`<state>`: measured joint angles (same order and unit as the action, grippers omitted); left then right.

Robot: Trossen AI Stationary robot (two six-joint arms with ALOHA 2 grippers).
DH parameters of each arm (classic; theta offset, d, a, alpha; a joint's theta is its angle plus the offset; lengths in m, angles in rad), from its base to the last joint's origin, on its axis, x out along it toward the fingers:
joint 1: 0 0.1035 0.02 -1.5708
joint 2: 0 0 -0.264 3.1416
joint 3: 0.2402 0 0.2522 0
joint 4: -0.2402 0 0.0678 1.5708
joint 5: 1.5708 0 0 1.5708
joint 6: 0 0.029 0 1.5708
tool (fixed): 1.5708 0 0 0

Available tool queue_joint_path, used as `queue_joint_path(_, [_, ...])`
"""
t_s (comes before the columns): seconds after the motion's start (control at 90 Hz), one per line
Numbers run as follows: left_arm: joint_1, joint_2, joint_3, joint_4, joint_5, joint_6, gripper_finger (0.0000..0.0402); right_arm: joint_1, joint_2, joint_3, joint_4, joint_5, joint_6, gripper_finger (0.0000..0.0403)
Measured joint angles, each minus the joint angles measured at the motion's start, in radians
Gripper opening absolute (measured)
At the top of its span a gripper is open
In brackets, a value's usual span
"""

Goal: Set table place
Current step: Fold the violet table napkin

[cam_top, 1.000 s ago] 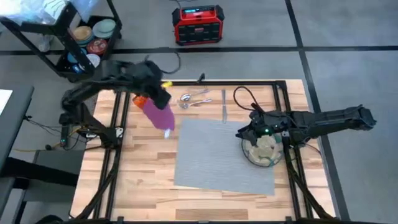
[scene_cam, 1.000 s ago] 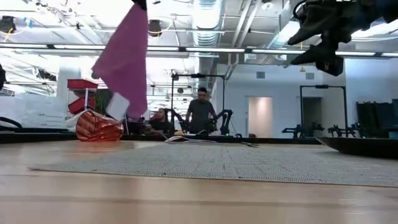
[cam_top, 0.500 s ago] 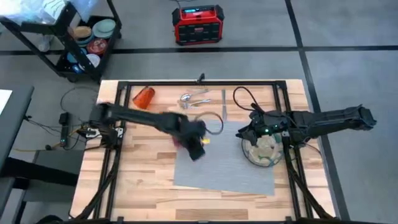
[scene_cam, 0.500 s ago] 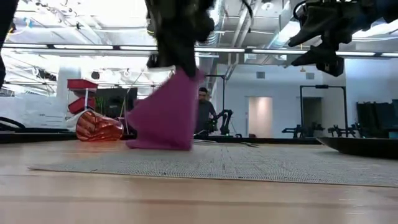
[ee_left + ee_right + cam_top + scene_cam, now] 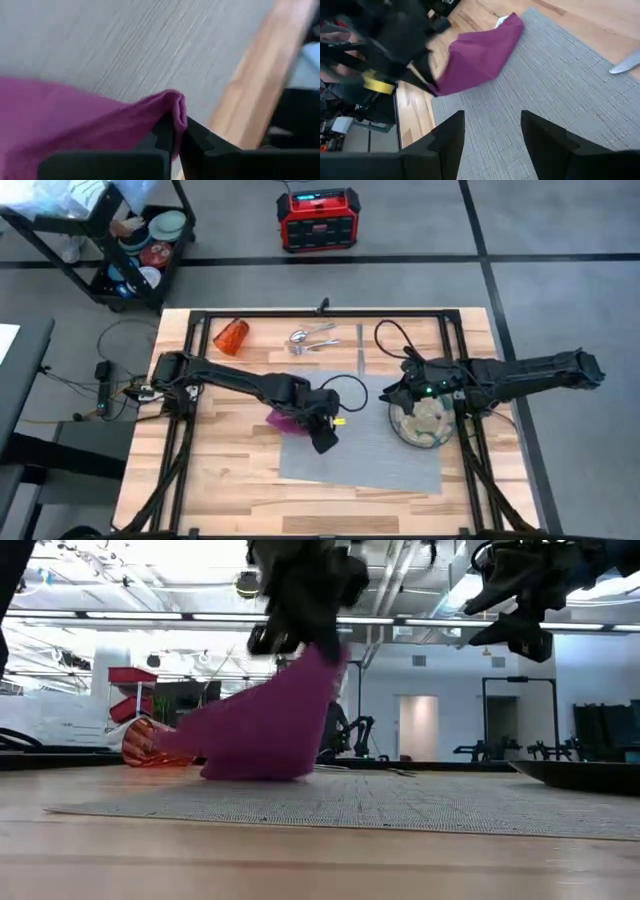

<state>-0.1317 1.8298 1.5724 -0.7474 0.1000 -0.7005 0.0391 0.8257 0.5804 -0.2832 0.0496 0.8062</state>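
Observation:
The magenta napkin [image 5: 284,420] hangs slanted from my left gripper [image 5: 308,428], which is shut on it at the left edge of the grey placemat [image 5: 365,442]. In the low view the napkin [image 5: 262,730] slopes down from the gripper [image 5: 312,640]. My right gripper [image 5: 492,135] hovers open, well above the placemat's right part, over the round plate [image 5: 421,424] that sits on the placemat. The orange cup [image 5: 231,336] lies on its side at the far left, and the cutlery [image 5: 312,340] lies beyond the placemat's far edge. My left gripper pinches a folded edge of the napkin [image 5: 175,106] between its two fingers, at the cloth's upper end. The fingers come from above, slanting down. The napkin slopes down from the hold, and its lower part [image 5: 240,770] rests on the table at the placemat's left edge.
Black rail frames [image 5: 190,390] run along both sides of the table top. A silver knife [image 5: 360,348] lies beside the spoon and fork. Off the table, a red box [image 5: 318,218] stands on the floor and a cart with dishes [image 5: 140,245] stands at the far left.
My left gripper has carried the napkin from beside the orange cup toward the table's right and near edges and come down. The napkin, which hung clear, now has its lower part on the table and has spread out leftward, while its top stays pinched.

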Motion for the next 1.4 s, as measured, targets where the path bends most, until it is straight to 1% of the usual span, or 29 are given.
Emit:
queue_joint_path(0.089, [0.014, -0.046, 0.030, -0.007, -0.025, 0.021, 0.0000, 0.000, 0.000, 0.000, 0.000, 0.000, -0.002, 0.0179])
queue_joint_path(0.278, [0.049, -0.108, 0.031, -0.011, -0.033, 0.030, 0.0000, 0.000, 0.000, 0.000, 0.008, 0.000, -0.002, 0.0179])
queue_joint_path(0.367, [0.047, -0.160, 0.031, 0.029, -0.051, 0.027, 0.0000, 0.000, 0.000, 0.000, 0.008, 0.000, -0.002, 0.0179])
queue_joint_path(0.456, [0.031, -0.213, 0.032, 0.018, -0.083, 0.006, 0.0000, 0.000, 0.000, 0.000, 0.009, 0.000, -0.002, 0.0179])
queue_joint_path(0.511, [0.016, -0.243, 0.032, -0.010, -0.100, -0.014, 0.0000, 0.000, 0.000, 0.000, 0.009, 0.000, -0.001, 0.0179])
queue_joint_path(0.711, [-0.070, -0.353, 0.032, -0.213, -0.159, -0.143, 0.0000, 0.000, 0.000, 0.000, 0.009, 0.000, 0.005, 0.0179])
queue_joint_path(0.844, [-0.135, -0.415, 0.032, -0.276, -0.185, -0.242, 0.0000, 0.000, 0.000, 0.000, 0.009, 0.000, 0.006, 0.0179])
queue_joint_path(0.956, [-0.155, -0.472, 0.032, -0.320, -0.270, -0.274, 0.0000, 0.000, 0.000, 0.000, 0.009, 0.000, 0.006, 0.0179])
queue_joint_path(1.033, [-0.136, -0.504, 0.032, -0.381, -0.356, -0.274, 0.0000, -0.002, 0.000, 0.000, 0.010, 0.000, 0.005, 0.0179])
queue_joint_path(1.111, [-0.095, -0.528, 0.032, -0.424, -0.442, -0.247, 0.0000, -0.010, 0.000, 0.000, 0.011, -0.001, 0.001, 0.0179])
queue_joint_path(1.222, [-0.013, -0.540, 0.032, -0.413, -0.522, -0.173, 0.0000, -0.024, 0.000, 0.000, 0.011, -0.001, -0.001, 0.0179])
queue_joint_path(1.322, [0.049, -0.522, 0.031, -0.333, -0.517, -0.081, 0.0000, -0.034, 0.000, 0.000, 0.011, -0.001, -0.002, 0.0179])
queue_joint_path(1.367, [0.065, -0.504, 0.029, -0.289, -0.478, -0.041, 0.0000, -0.035, 0.000, 0.000, 0.011, -0.001, -0.002, 0.0179])
queue_joint_path(1.4, [0.073, -0.481, 0.027, -0.269, -0.430, -0.012, 0.0000, -0.035, 0.000, 0.000, 0.011, -0.001, -0.002, 0.0179])
